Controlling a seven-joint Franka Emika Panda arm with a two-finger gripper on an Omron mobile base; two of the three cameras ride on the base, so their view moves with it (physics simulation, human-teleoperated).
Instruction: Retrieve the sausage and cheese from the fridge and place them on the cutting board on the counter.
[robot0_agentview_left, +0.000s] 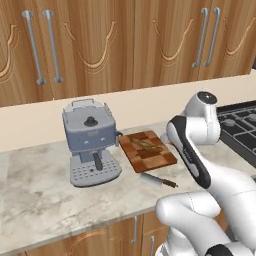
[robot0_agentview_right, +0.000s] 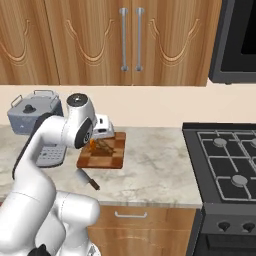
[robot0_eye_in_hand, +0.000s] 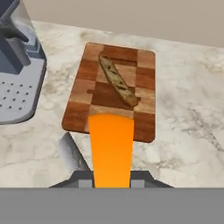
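Note:
My gripper (robot0_eye_in_hand: 111, 181) is shut on the cheese (robot0_eye_in_hand: 111, 148), an orange wedge that hangs just above the near edge of the cutting board (robot0_eye_in_hand: 144, 65). The sausage (robot0_eye_in_hand: 118, 81), brownish with rounded ends, lies slanted on the board's middle. From the right base view the cheese (robot0_agentview_right: 93, 145) peeks out under the white hand over the board (robot0_agentview_right: 107, 159), beside the sausage (robot0_agentview_right: 104, 145). In the left base view the sausage (robot0_agentview_left: 145, 145) lies on the board (robot0_agentview_left: 160, 159) on the marbled counter (robot0_agentview_left: 40, 190), and the arm hides the hand. The fridge is out of view.
A grey coffee machine (robot0_agentview_left: 90, 142) stands just left of the board. A dark-handled knife (robot0_agentview_left: 159, 180) lies on the counter in front of the board. A black gas stove (robot0_agentview_right: 225, 160) sits to the right. Wooden wall cabinets hang above.

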